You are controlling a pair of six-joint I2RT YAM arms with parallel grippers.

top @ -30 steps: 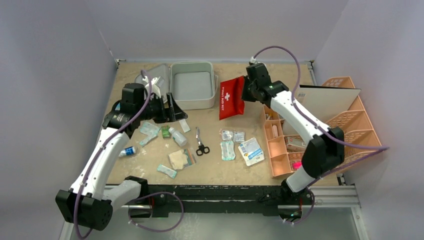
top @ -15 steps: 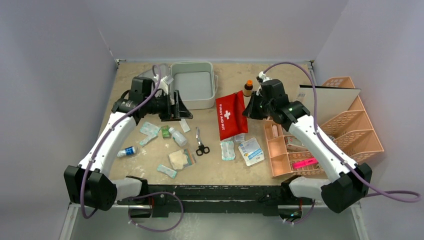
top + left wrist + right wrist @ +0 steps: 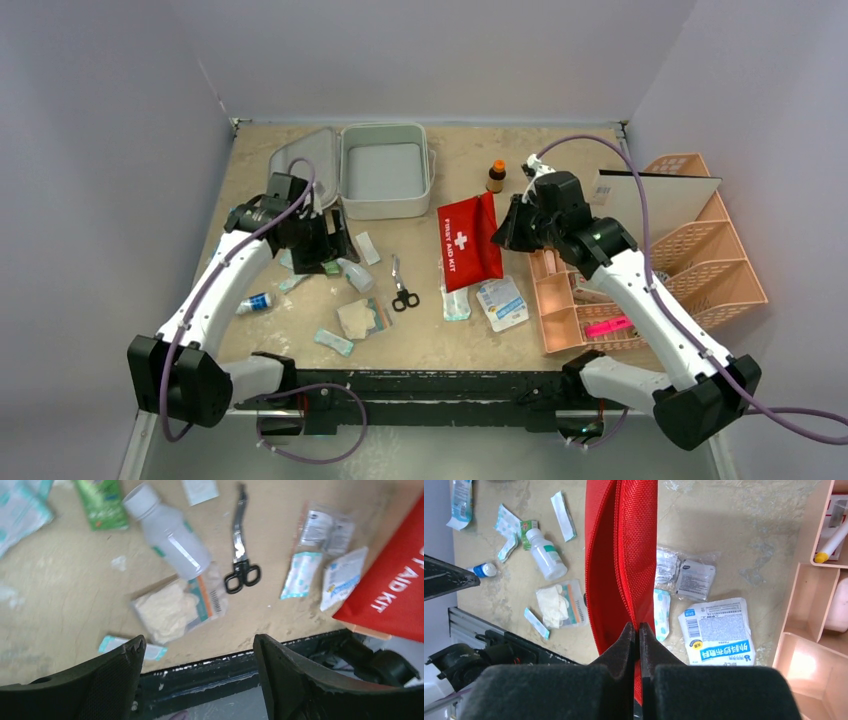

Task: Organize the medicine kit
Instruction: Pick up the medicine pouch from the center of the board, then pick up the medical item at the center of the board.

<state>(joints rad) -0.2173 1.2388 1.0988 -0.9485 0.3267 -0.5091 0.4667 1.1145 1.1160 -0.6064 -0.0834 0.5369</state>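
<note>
Now, the right tool (image 3: 639, 630) was pressed together, pinching the red pouch (image 3: 624, 555); the left tool (image 3: 197, 647) hung spread and empty near a white bottle (image 3: 170, 542). The medicine kit (image 3: 385, 172) sat open at the bench's (image 3: 470, 150) far side: probably rigid, light, slick plastic, best gripped by a wall.

Red pouch (image 3: 468, 250), grey medicine kit (image 3: 385, 172), black scissors (image 3: 399, 281), peach organizer (image 3: 733, 266)

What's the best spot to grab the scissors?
Probably from straight above. The scissors lie flat on the table, so pinch across the closed blades just past the black handles: that part is narrow, with bare table either side.
</note>
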